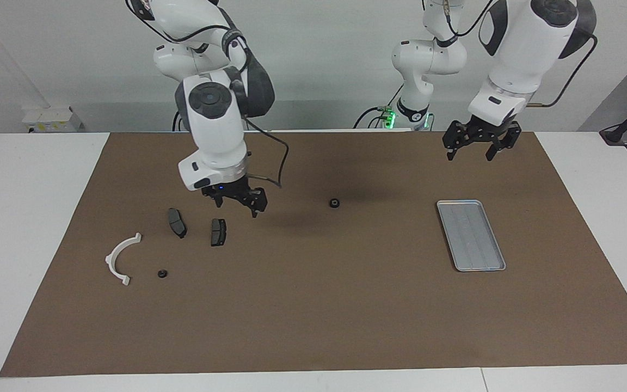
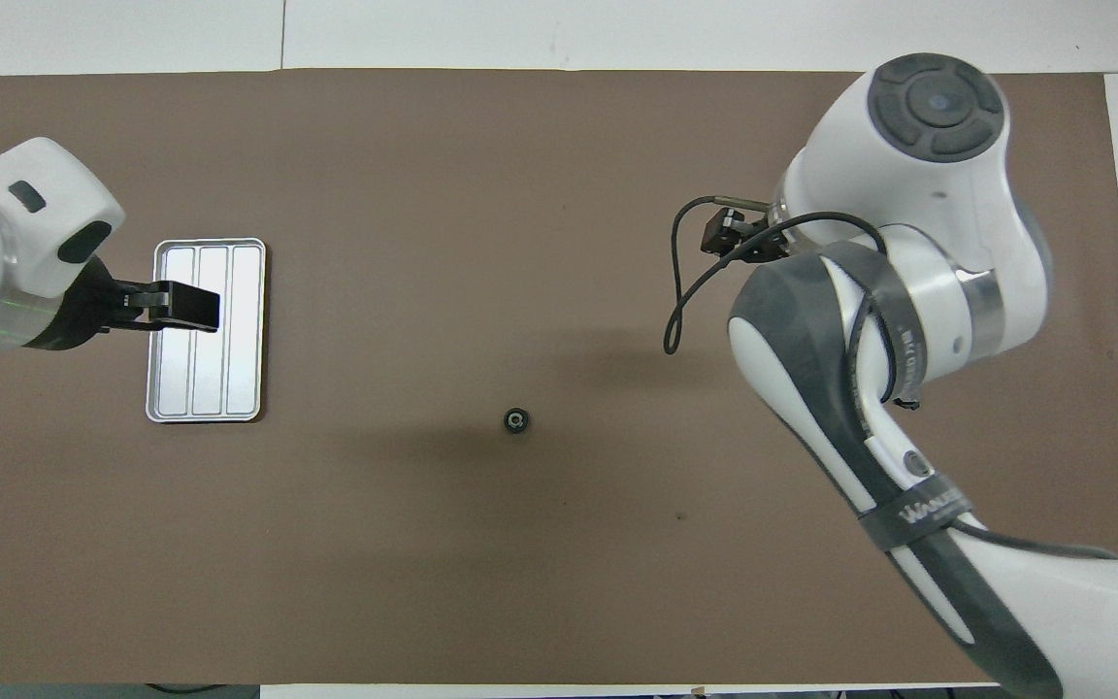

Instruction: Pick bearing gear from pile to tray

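Black bearing gear (image 1: pixel 334 203) lying loose on brown mat, between both tools. Right tool (image 1: pixel 235 200) spread apart, empty, above brake pads (image 1: pixel 218 232). Left tool (image 1: pixel 475 142) spread apart, empty, near tray (image 1: pixel 471 235).

Robotics lab: two white arms (image 1: pixel 221 125), brown-papered table (image 1: pixel 313 316).

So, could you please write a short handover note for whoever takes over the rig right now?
Right claw: open, empty, high over the mat beside the pads.
Left claw: open, empty, raised by the tray.
One gear lies mid-mat, between pile and tray. The second gear sits beside the arc.
Done: nothing is in the tray.
Left: put both gears in the tray, probably the mid-mat one first.
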Controlling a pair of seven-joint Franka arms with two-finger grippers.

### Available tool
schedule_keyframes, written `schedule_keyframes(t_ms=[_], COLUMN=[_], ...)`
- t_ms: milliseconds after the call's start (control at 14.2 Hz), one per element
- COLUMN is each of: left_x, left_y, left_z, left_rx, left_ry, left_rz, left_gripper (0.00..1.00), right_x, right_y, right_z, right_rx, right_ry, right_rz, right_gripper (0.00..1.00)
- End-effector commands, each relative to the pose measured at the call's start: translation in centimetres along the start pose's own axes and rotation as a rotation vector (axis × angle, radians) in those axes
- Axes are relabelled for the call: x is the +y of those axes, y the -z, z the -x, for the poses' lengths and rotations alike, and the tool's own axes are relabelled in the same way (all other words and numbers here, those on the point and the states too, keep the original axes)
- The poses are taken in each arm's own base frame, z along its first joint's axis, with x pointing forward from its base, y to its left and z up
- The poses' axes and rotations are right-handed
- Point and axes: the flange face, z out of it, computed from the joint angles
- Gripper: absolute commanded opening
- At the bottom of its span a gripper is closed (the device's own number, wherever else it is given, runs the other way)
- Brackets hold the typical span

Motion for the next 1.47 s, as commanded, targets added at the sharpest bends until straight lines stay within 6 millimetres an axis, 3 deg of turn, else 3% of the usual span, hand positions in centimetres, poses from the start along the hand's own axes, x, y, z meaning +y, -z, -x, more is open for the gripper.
schedule_keyframes(t_ms=[0,281,421,632,772,913,1053,1264,1404], left_x=[3.1,7.5,9.8,14.7,17.7,18.6,20.1,21.7,22.5], left_y=[-1.2,-4.1,-6.1,-10.2,-12.9,-13.4,-15.4,-18.7,-19.7], left_z=[2.6,3.6,3.9,4.2,4.2,4.5,5.0,4.7,4.6], left_rx=[0.044,0.024,0.023,0.024,0.037,0.042,0.020,0.019,0.030], left_ry=[0.065,0.121,0.155,0.157,0.178,0.168,0.165,0.179,0.177], left_rz=[0.025,0.024,0.026,-0.028,-0.020,-0.014,-0.028,-0.023,-0.004], left_gripper=[1.00,1.00,1.00,1.00,1.00,1.00,1.00,1.00,1.00], right_x=[5.0,11.0,13.5,15.8,15.9,16.6,16.2,15.1,14.9], right_y=[-0.4,-2.4,-5.2,-10.1,-12.6,-14.8,-16.6,-17.5,-18.2], right_z=[-2.2,-5.0,-6.3,-8.0,-8.5,-9.4,-10.0,-10.6,-11.2], right_rx=[-0.003,-0.012,0.018,0.049,0.056,0.071,0.071,0.077,0.084], right_ry=[0.095,0.076,0.076,0.073,0.062,-0.005,-0.072,-0.133,-0.156], right_rz=[0.009,0.012,0.051,0.056,0.063,0.053,0.047,0.037,0.032], right_gripper=[1.00,1.00,1.00,1.00,1.00,1.00,1.00,1.00,0.99])
